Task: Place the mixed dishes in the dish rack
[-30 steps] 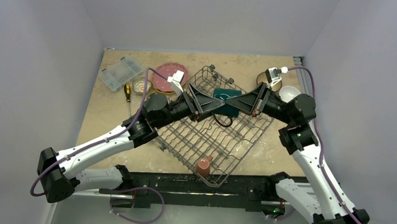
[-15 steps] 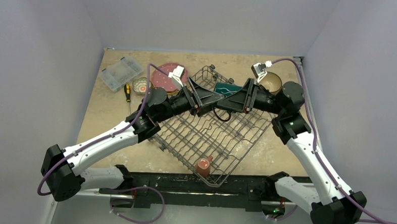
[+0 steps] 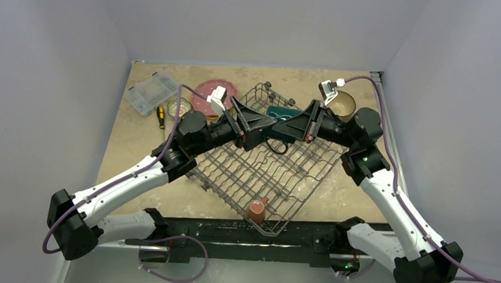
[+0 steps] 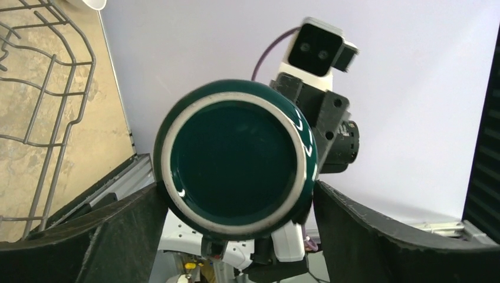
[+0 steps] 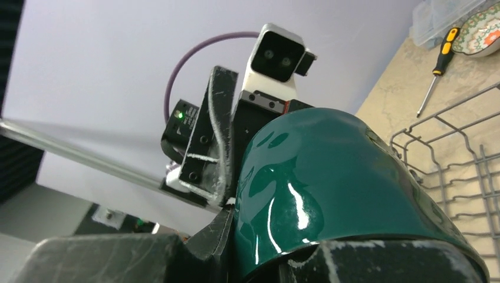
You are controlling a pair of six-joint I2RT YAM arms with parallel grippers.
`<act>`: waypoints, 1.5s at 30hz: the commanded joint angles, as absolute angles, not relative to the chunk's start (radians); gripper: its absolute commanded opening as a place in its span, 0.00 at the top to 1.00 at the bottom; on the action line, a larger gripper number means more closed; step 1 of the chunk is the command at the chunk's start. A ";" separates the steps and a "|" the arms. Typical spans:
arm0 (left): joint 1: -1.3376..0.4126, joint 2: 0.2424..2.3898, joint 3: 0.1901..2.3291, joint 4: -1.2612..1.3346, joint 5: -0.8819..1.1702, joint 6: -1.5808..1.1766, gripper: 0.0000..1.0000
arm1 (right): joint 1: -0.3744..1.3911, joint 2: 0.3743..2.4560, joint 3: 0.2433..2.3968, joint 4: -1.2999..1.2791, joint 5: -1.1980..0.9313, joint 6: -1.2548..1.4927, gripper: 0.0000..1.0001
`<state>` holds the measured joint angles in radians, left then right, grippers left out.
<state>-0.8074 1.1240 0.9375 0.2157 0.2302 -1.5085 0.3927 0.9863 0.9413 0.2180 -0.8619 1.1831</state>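
Tan speckled table (image 3: 139,156), plain lilac walls on three sides. Counted: one dish rack (image 3: 265,174), set diagonally mid-table; two mugs; three bowls; one plate; one clear box (image 3: 152,91); one screwdriver (image 3: 161,117). The red-and-white mug (image 3: 257,210) sat inside the rack at its near corner. The pink white-dotted plate (image 3: 205,90) and small floral bowl (image 3: 180,106) lay left of the rack, near the box and screwdriver. The brown bowl (image 3: 343,105) was far right, partly behind the right arm. Both arms met over the rack's far end and blocked much of it.

The dark teal mug (image 3: 280,112) was up off the rack, lying sideways between the two claws. The left gripper (image 3: 268,124) had its jaws spread wide, flanking the mug's base; whether they pressed on it I couldn't tell. The right gripper (image 3: 291,126) came from the mug's other end, jaws narrow and apparently pinching the mug, the contact point hidden.
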 commanded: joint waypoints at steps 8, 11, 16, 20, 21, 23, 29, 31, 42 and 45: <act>-0.828 0.958 0.875 0.216 0.177 -1.423 0.06 | 0.381 0.888 0.824 0.427 -0.708 1.447 1.00; -0.831 0.978 0.886 0.225 0.188 -1.421 0.19 | 0.381 0.893 0.839 0.425 -0.701 1.437 1.00; -0.842 1.088 0.975 0.249 0.273 -1.415 0.38 | 0.381 0.916 0.876 0.421 -0.690 1.421 1.00; -0.843 1.136 1.014 0.257 0.313 -1.416 0.45 | 0.380 0.916 0.891 0.438 -0.645 1.425 1.00; -0.842 1.142 1.020 0.250 0.316 -1.418 0.45 | 0.379 0.923 0.899 0.448 -0.639 1.426 1.00; -0.837 1.156 1.030 0.236 0.328 -1.427 0.42 | 0.379 0.931 0.909 0.470 -0.630 1.431 1.00; -0.804 1.114 1.040 0.101 0.286 -1.414 0.23 | 0.362 0.924 0.917 0.477 -0.596 1.412 1.00; -0.791 1.092 1.032 0.034 0.257 -1.421 0.17 | 0.356 0.923 0.910 0.494 -0.591 1.413 1.00; -0.772 1.183 1.056 0.122 0.359 -1.476 0.31 | 0.353 0.982 0.891 0.625 -0.612 1.470 1.00; -0.783 1.250 1.060 0.256 0.409 -1.527 0.46 | 0.354 0.983 0.884 0.633 -0.613 1.472 1.00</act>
